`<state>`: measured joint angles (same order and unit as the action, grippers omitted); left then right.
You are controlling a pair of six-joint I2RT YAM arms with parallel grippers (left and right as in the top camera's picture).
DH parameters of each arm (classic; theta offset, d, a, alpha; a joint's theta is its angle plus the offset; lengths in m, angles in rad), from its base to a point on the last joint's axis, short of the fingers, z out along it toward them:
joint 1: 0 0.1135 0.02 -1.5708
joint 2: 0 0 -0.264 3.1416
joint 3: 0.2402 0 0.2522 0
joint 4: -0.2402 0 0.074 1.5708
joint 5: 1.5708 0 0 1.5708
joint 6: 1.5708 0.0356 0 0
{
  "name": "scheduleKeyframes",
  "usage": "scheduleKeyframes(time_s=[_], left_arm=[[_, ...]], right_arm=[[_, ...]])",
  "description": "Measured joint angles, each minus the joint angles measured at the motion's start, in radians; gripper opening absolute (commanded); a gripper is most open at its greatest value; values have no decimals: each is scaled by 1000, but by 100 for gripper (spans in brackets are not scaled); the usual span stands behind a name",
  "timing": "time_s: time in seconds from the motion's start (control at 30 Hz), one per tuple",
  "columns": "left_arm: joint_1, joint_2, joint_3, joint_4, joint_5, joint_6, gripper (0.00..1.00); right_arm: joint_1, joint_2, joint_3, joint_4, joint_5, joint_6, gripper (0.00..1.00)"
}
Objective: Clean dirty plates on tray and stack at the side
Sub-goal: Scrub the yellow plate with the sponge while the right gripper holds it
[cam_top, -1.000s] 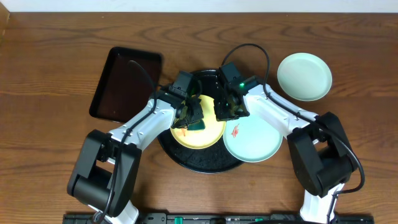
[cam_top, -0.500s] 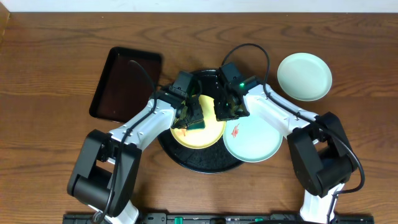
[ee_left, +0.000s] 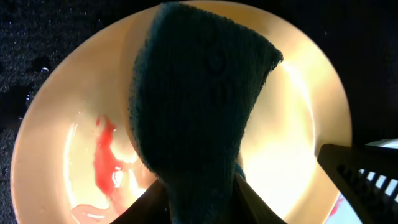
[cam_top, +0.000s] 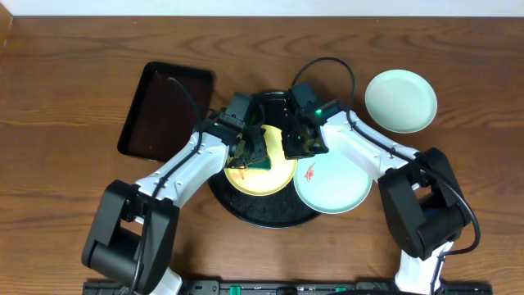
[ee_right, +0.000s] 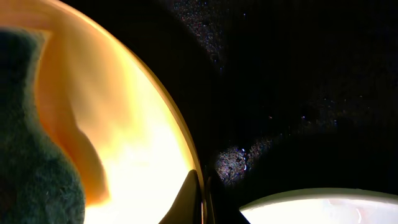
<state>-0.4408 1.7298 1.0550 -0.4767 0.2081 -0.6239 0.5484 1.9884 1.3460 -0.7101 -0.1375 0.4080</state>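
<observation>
A pale yellow plate with a red smear at its left lies on the round black tray. My left gripper is shut on a dark green cloth, which rests on the middle of that plate. My right gripper is shut on the yellow plate's rim, one finger inside and one outside. A mint plate with a red smear sits at the tray's right, overlapping its rim. Another mint plate, clean, lies on the table at the far right.
A rectangular black tray lies at the back left of the wooden table. Water droplets speckle the round tray between the plates. Both arms cross over the tray's back half.
The left arm's base links have shifted slightly to the left. Both grippers, the cloth and the plates stay where they were.
</observation>
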Motion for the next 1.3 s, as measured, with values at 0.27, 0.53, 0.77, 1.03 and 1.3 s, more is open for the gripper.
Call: scheduleKeyframes(time_s=[0.27, 0.53, 0.77, 1.03, 1.3], left_arm=[[-1, 0, 0, -8, 0, 3, 39], [-1, 0, 0, -13, -5, 4, 40], [-1, 0, 0, -14, -29, 17, 41], [-1, 0, 0, -17, -54, 30, 50], [-1, 0, 0, -15, -58, 31, 41]], right_arm=[[0, 0, 0, 0, 0, 0, 1], [0, 0, 0, 0, 0, 0, 1], [0, 0, 0, 0, 0, 0, 1], [0, 0, 0, -3, 0, 0, 1], [0, 0, 0, -3, 0, 0, 1]])
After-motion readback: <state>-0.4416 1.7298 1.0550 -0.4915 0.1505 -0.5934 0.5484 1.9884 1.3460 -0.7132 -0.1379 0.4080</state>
